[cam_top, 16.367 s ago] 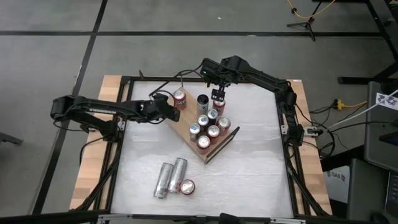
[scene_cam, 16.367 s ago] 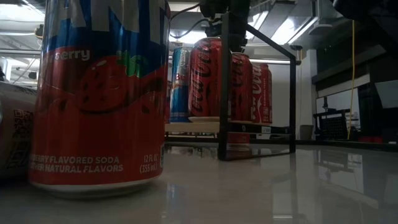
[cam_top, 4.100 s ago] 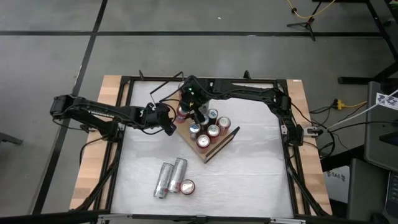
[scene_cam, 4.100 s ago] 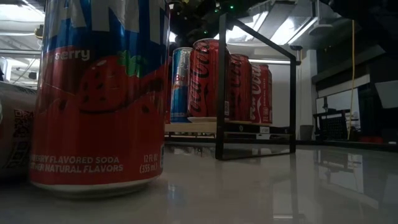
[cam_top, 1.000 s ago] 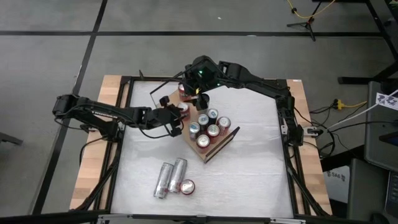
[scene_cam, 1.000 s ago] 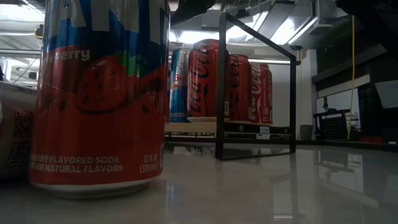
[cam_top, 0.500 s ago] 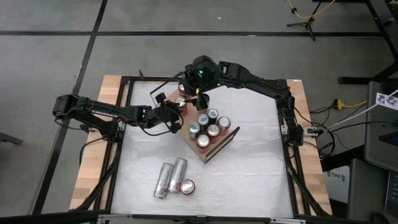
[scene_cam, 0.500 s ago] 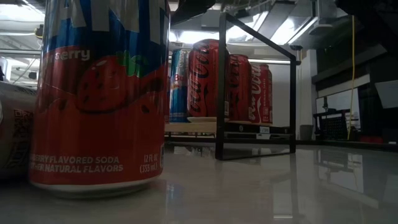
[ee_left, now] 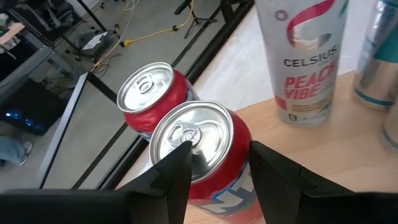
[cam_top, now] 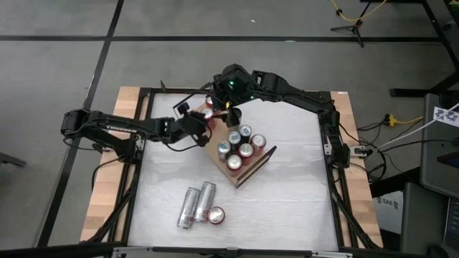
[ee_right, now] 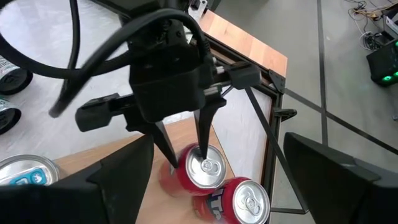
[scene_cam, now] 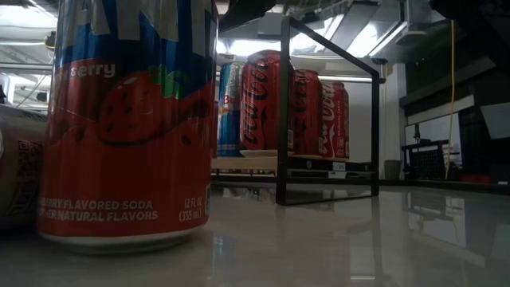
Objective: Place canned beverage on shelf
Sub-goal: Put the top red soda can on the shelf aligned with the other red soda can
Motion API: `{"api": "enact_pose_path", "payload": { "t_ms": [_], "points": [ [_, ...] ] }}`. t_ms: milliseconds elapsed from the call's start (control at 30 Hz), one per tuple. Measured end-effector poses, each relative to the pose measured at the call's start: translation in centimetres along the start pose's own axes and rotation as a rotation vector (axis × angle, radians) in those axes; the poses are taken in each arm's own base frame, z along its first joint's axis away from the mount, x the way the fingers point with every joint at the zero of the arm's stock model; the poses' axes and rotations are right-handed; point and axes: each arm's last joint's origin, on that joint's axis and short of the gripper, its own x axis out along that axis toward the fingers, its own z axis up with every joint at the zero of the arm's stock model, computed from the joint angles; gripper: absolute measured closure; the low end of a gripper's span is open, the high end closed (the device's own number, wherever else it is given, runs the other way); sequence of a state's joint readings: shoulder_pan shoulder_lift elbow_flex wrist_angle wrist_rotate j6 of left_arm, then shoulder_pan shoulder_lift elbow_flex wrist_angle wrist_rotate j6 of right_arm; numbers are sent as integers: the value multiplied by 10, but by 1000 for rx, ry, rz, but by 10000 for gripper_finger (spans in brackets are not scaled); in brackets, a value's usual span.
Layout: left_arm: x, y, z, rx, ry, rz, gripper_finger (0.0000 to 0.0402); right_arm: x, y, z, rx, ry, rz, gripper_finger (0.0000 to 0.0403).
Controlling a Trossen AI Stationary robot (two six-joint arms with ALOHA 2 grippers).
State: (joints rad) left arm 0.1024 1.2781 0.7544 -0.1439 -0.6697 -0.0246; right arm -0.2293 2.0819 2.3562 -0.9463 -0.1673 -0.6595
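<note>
The wooden shelf point(cam_top: 244, 174) lies slantwise at the table's middle with several upright cans point(cam_top: 242, 147) on it. My left gripper point(cam_top: 201, 123) is at the shelf's far left end, shut on a red can point(ee_left: 196, 146). A second red can point(ee_left: 152, 93) stands right behind the held one. A white Celsius can point(ee_left: 308, 56) stands on the board nearby. My right gripper point(cam_top: 231, 109) hovers open and empty just above and beyond them. It looks down on the left gripper point(ee_right: 183, 146). My left gripper pinches the red can between its two fingers point(ee_left: 174, 180), one on each side of the can's upper wall point(ee_left: 239, 155), just below the rim. The fingers come at a shallow slant from the side. The can is upright. I cannot tell whether its hidden base rests on the board.
Two silver cans point(cam_top: 197, 202) lie on the table near its front, with a red can point(cam_top: 216, 213) upright beside them. In the low view that strawberry soda can point(scene_cam: 127, 119) fills the foreground. The shelf's black wire rail point(scene_cam: 327, 112) stands at its near right end.
My left gripper has moved a little toward the table's far left corner, staying closed around the red can beside the shelf's far left end. My right gripper has risen and moved across, and is now above it.
</note>
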Motion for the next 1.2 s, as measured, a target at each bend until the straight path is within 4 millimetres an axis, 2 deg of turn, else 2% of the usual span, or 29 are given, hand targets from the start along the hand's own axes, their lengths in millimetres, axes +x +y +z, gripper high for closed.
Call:
{"api": "enact_pose_path", "payload": {
  "t_ms": [200,333,633,800,933,1200],
  "points": [
    [0,1,0,-4,-2,2,251,0,0,0,0,0,0,56],
    [-6,1,2,-9,-21,9,251,0,0,0,0,0,0,56],
    [-23,28,13,-159,-109,137,251,0,0,0,0,0,0,56],
    [-17,43,12,-187,-86,184,251,3,2,-4,5,24,19,56],
    [-8,51,9,-197,-53,141,251,11,7,-12,16,76,59,56],
    [0,63,7,-225,-31,97,251,35,13,-27,21,98,76,56]
  ]
}}
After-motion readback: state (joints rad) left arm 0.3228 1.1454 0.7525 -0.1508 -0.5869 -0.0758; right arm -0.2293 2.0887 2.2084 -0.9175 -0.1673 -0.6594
